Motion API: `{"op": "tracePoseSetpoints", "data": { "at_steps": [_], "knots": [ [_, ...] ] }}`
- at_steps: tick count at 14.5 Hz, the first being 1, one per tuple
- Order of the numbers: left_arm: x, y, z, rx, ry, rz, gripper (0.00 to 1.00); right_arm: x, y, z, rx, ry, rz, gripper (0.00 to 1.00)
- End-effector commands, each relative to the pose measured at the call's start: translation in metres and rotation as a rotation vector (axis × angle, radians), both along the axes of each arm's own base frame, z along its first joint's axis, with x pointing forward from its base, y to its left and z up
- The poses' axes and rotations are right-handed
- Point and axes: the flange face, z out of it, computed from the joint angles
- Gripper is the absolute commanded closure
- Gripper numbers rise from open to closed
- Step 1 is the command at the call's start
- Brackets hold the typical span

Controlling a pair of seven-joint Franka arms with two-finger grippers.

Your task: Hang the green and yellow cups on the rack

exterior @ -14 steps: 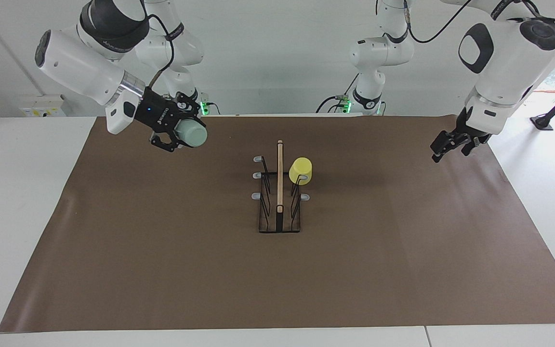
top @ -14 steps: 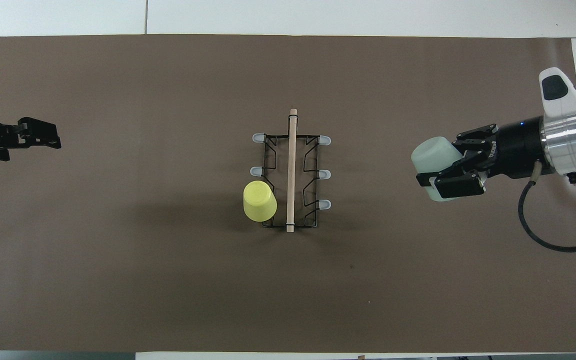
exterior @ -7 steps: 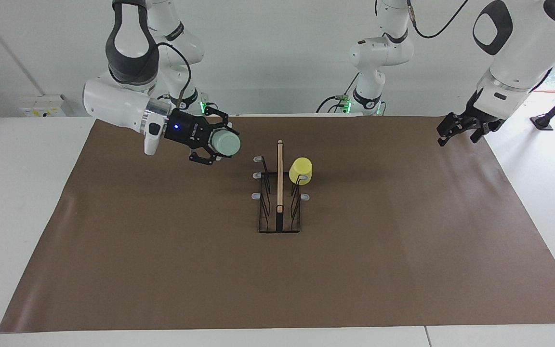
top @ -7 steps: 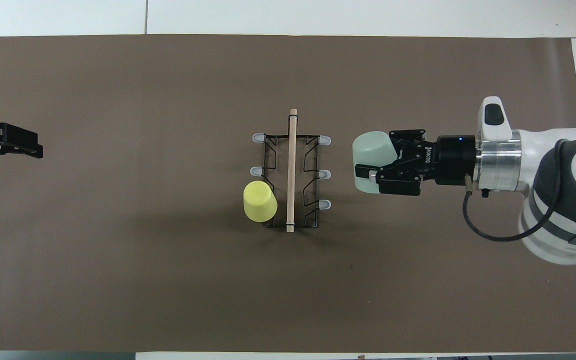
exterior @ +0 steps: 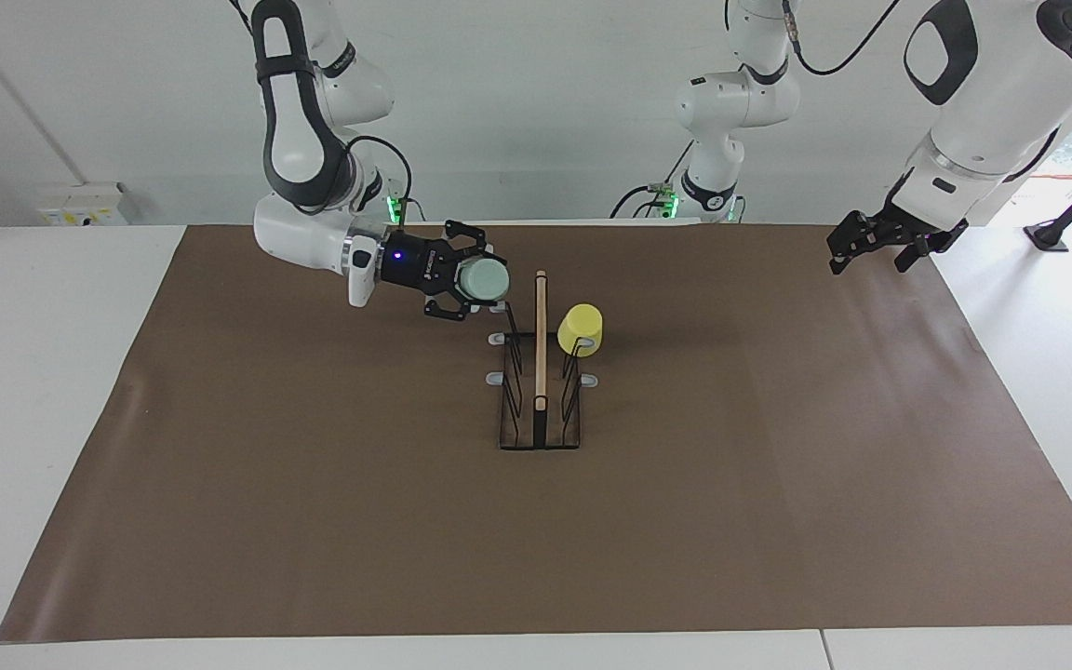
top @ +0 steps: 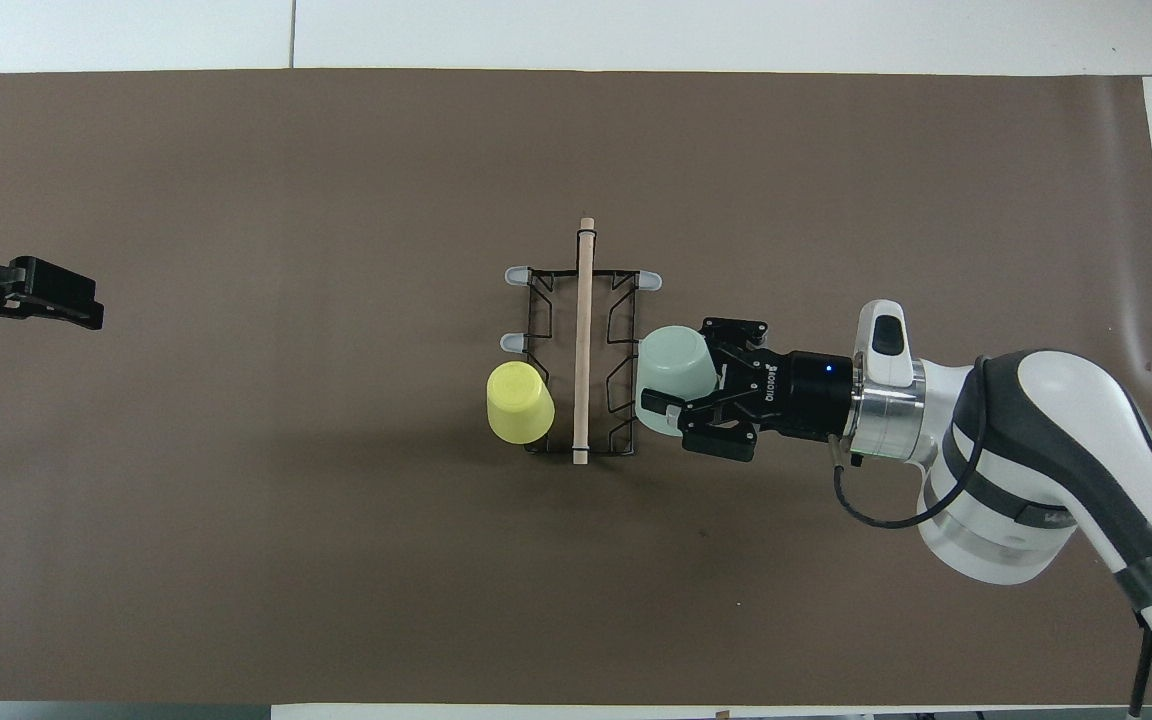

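Right gripper fingers grasp the green cup beside the rack; yellow cup hangs there. Left gripper waits, fingers released.

We saw the green cup and the yellow cup as smooth matt plastic. The rack was thin black wire with a pale bare-wood centre bar (its peg tips looked like grey rubbery caps). A matt brown paper-like sheet covered the white surface.
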Motion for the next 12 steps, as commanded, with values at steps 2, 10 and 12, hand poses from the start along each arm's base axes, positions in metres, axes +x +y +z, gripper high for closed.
{"op": "tracePoseSetpoints", "data": {
  "at_steps": [2,10,12],
  "knots": [
    [-0.004,-0.001,-0.005,-0.007,0.012,0.016,0.0,-0.019,0.01,-0.019,0.024,-0.097,-0.034,1.0],
    [-0.001,0.004,-0.008,-0.007,-0.037,0.031,0.0,-0.027,0.023,-0.051,0.002,-0.143,-0.04,1.0],
    [-0.001,0.006,-0.008,-0.004,-0.039,0.032,0.0,-0.03,0.024,-0.055,-0.007,-0.137,-0.042,1.0]
  ]
}}
